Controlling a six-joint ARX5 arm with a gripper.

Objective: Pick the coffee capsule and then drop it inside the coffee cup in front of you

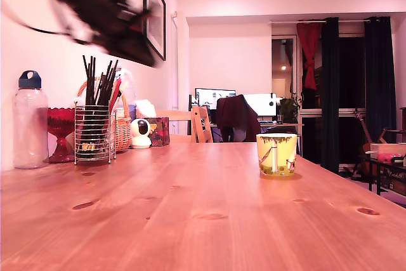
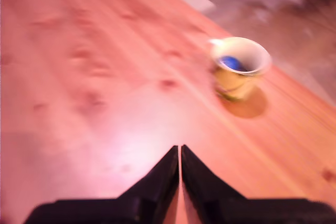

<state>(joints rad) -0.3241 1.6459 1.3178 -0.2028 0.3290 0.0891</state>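
Nearest my wrist camera: gripper (image 2: 180, 153), the two black fingers pressed almost tip to tip with only a hairline between them and nothing caught there, so it is closed and empty. My read is that it carries nothing because the load is already delivered. Under it lies bare wooden table (image 2: 94, 77), knots and grain smeared by motion blur; the arm is clearly on the move. Further out in the wrist view stands the coffee cup (image 2: 240, 69), upright near the table's edge, well apart from the fingertips, and inside it a small blue object shows against the white lining, which I take to be the coffee capsule (image 2: 230, 63), though blur keeps me from being sure. If so, the drop is done and what remains is clearing away. In the exterior view the arm (image 1: 104, 11) is a dark streak high at the exterior view's left, far above the tabletop, which fits a retreat. At the exterior view's left by the wall, unrelated clutter: a water bottle (image 1: 30, 122), a red goblet (image 1: 61, 132), a wire holder of dark sticks (image 1: 95, 128), a small white camera (image 1: 140, 134).
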